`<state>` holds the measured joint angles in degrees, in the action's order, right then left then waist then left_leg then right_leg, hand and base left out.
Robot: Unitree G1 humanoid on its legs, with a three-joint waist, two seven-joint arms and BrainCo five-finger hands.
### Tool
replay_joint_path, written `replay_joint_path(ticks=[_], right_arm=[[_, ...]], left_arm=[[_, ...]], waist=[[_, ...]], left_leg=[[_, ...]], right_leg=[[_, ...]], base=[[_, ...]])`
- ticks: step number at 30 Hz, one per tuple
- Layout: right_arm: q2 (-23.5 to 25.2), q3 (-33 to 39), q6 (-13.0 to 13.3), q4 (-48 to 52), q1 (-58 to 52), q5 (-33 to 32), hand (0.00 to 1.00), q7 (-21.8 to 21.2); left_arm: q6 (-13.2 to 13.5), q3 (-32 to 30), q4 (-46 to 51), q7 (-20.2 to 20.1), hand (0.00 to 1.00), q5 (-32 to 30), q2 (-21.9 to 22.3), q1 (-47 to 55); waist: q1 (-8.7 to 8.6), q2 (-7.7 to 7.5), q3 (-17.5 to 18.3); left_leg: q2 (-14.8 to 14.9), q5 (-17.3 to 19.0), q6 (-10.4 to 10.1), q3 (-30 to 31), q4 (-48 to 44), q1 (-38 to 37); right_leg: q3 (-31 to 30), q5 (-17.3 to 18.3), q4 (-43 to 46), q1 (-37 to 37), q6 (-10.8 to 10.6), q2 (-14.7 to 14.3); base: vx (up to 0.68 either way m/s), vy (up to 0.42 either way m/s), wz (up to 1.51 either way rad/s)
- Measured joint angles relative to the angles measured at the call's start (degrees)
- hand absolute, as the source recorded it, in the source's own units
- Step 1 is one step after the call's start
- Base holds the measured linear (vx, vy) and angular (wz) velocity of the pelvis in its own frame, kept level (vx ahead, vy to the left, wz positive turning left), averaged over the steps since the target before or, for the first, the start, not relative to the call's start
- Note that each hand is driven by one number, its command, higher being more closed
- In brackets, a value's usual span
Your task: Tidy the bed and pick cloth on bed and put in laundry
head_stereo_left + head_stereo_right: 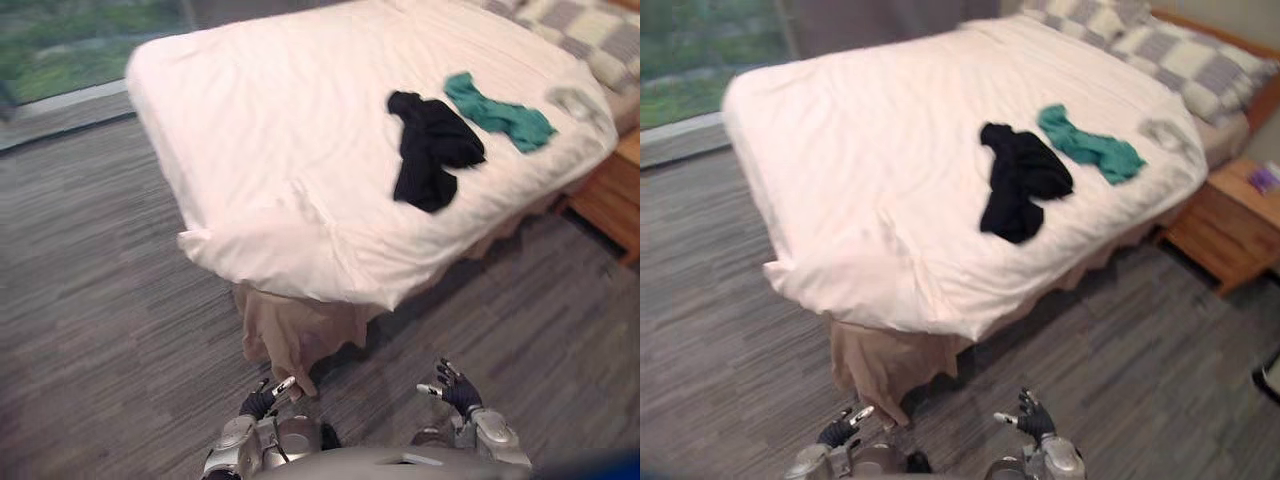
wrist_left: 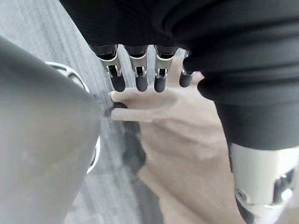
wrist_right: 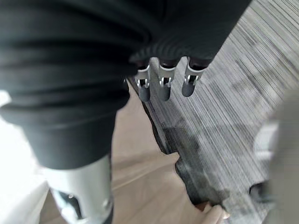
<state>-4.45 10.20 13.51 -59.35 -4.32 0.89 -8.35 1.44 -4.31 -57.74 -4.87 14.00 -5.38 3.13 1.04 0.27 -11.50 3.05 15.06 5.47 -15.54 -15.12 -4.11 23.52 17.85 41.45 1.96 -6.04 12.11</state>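
Bedding first: the wide bed with its white, lightly rumpled duvet [image 1: 280,130] carries the clothes. A crumpled black garment [image 1: 432,150] lies on the duvet toward the side nearest the wooden nightstand. A teal-green garment [image 1: 497,112] is stretched out just beside it, on the pillow side; the two look close to touching, though I cannot say they do. Past the teal one there's a pale grey patch [image 1: 1165,135] on the duvet, too faint to call. Grey-and-cream checked pillows [image 1: 1200,60] sit at the head.

Down low, both hands hang near the foot corner of the bed, well apart from the clothes. The left hand [image 1: 268,395] is beside the beige bed skirt [image 1: 285,335] that drapes below the duvet's corner. Its own wrist view shows the fingers [image 2: 136,74] straight and relaxed with nothing in them, and the beige skirt fabric beyond. The right hand [image 1: 455,388] hovers over the grey striped carpet [image 1: 100,300]. From its wrist, its fingers [image 3: 161,81] are likewise loose and spread, empty, with the skirt's hem meeting the carpet past them.

The right eye view takes in the whole top of the brown wooden nightstand [image 1: 1225,225], with a small purple thing [image 1: 1265,178] on it, too small to name. Beyond the far side of the bed runs a window [image 1: 70,40] showing greenery. Between the hands and the garments lies the duvet's overhanging corner.
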Motion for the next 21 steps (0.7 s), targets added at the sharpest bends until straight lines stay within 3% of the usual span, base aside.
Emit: replay_joint_path(ticks=[3,4,5,6,7,9,11,14,17,19,20,21], right_arm=[[0.05,2.31,0.8,0.0,-2.35,-4.1,0.0,1.3],[1.17,3.14,1.35,-0.22,-4.45,-5.55,0.0,1.89],[1.94,3.5,1.64,-0.26,-5.37,-6.15,0.0,2.02],[2.92,3.94,1.78,-0.76,-6.35,-6.33,0.0,2.03],[3.18,4.75,1.83,-1.72,-6.18,-6.26,0.0,1.73],[1.46,5.05,3.26,-1.6,-6.18,-6.12,0.0,1.49],[1.49,5.16,4.12,-1.61,-6.25,-6.15,0.0,1.09],[1.9,4.95,4.21,-1.85,-6.03,-5.55,0.0,-0.61],[2.41,4.9,3.95,-3.03,-5.41,-4.98,0.0,-1.53],[3.13,5.04,3.69,-3.92,-5.05,-5.25,0.0,-1.51],[3.29,5.08,3.65,-3.87,-4.89,-5.91,0.0,-1.37],[2.46,5.06,3.17,-3.72,-4.4,-6.42,0.0,-0.95]], left_arm=[[-0.03,0.31,-1.42,-1.19,0.0,0.0,-0.55,-0.33],[0.14,0.22,-1.66,-1.61,0.0,0.03,-1.1,-0.36],[0.32,0.15,-1.49,-1.69,0.0,0.06,-1.8,-0.29],[0.6,-0.5,-1.39,-1.7,0.0,0.28,-2.42,-0.11],[0.57,-1.31,-1.6,-1.42,0.0,0.57,-1.81,0.11],[1.16,-2.66,-1.64,-1.38,0.0,1.13,0.6,1.57],[1.25,-2.64,-2.06,-1.4,0.0,1.17,1.04,1.7],[1.63,-3.04,-2.05,-1.24,0.0,1.44,0.97,2.11],[1.67,-4.03,-2.04,-1.11,0.0,3.47,-0.03,2.35],[1.48,-5.43,-1.95,-1.08,0.0,4.01,-0.66,2.28],[1.4,-5.91,-1.95,-1.04,0.0,5.32,-0.74,2.25],[1.13,-6.19,-2.02,-0.95,0.0,6.69,-0.48,2.0]], waist=[[-0.95,-0.97,0.38],[-1.45,-2.87,0.82],[-1.3,-4.75,1.26],[-0.65,-6.36,1.51],[0.16,-4.76,1.92],[-0.17,-1.79,3.42],[-0.99,-1.25,3.65],[-0.47,-1.56,3.56],[-0.53,-3.38,3.0],[-0.74,-4.74,2.65],[-0.82,-4.47,2.34],[-1.1,-3.79,2.02]], left_leg=[[-0.61,-1.44,-2.01,9.98,3.24,-1.06],[-2.41,-2.53,-3.93,13.75,4.29,-0.81],[-3.39,-2.76,-4.53,14.52,4.51,-0.7],[-4.26,-2.72,-5.5,14.84,4.48,-0.86],[-2.85,-2.92,-6.69,14.34,4.17,-0.67],[0.05,-3.88,-8.53,13.13,6.0,0.01],[0.98,-5.4,-9.48,13.02,8.3,-1.17],[1.95,-6.88,-10.32,13.05,11.79,-4.42],[1.71,-7.57,-10.33,12.12,10.98,-4.37],[1.13,-7.31,-10.01,7.96,6.44,-1.42],[1.53,-5.63,-8.31,3.94,2.57,0.37],[1.73,-4.84,-8.06,2.51,1.01,1.24]], right_leg=[[-10.54,-0.62,-10.93,-3.69,-0.77,-2.05],[-15.66,-5.12,-19.23,-3.5,-0.78,-1.94],[-17.6,-9.42,-22.86,-3.47,-0.42,-1.46],[-17.92,-8.24,-23.62,-3.08,-0.7,-0.44],[-17.04,-7.9,-23.71,-2.88,-0.46,-1.2],[-15.05,-8.27,-26.97,-2.23,0.39,-3.61],[-13.62,-8.47,-28.4,-0.68,0.71,-4.48],[-12.44,-9.03,-31.41,2.84,1.58,-5.67],[-9.65,-9.25,-33.64,5.74,1.45,-4.7],[-6.97,-9.29,-33.64,6.4,1.39,-3.05],[-5.7,-9.25,-33.27,6.56,1.33,-2.66],[-5.29,-9.09,-32.54,6.5,1.13,-2.5]], base=[[0.14,-0.278,1.78],[0.17,-0.389,2.08],[0.18,-0.381,1.51],[0.15,-0.304,0.53],[0.19,-0.306,0.35],[0.19,-0.208,0.16],[0.18,-0.157,0.29],[0.12,-0.068,0.21],[0.04,-0.018,0.37],[-0.02,0.026,0.58],[-0.04,0.041,0.54],[-0.05,0.07,0.39]])
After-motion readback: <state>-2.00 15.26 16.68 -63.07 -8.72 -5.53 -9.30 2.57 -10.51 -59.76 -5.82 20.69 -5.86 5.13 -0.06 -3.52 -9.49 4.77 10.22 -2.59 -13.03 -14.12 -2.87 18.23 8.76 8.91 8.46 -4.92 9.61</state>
